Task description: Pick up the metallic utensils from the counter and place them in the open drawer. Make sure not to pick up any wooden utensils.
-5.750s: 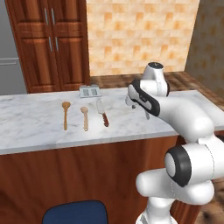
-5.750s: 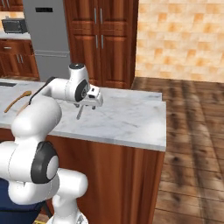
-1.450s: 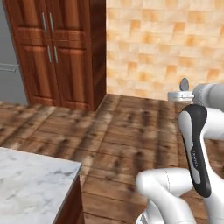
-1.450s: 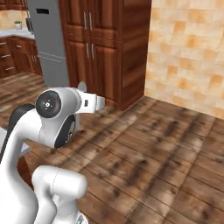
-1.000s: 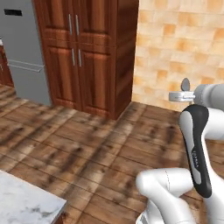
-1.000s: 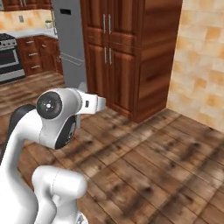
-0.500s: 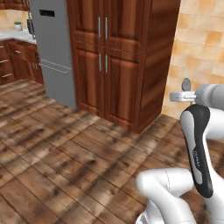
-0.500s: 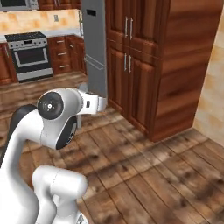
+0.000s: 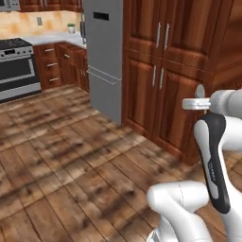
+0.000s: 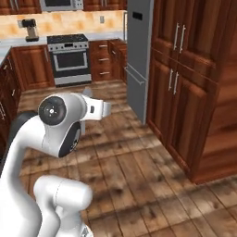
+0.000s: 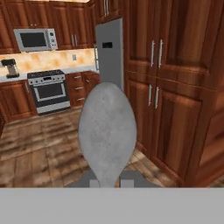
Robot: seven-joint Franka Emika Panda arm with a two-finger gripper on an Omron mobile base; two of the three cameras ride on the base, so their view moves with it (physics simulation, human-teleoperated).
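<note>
The gripper (image 11: 106,180) is closed on a grey metal spoon (image 11: 107,135), whose bowl stands up in front of the hand camera, before the fridge (image 11: 109,52) and left of the tall cabinets (image 11: 175,65).

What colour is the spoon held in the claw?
Silver-grey spoon, clearest in the hand view.

Spoon (image 11: 107,133): in the gripper (image 11: 107,180), standing upright, bowl before the fridge
Fridge (image 10: 138,55): between tall cabinets (image 10: 194,78) on its right and stove (image 10: 68,59) on its left
Microwave (image 11: 35,40): above the stove
Coffee maker (image 11: 8,68): on counter left of stove
</note>
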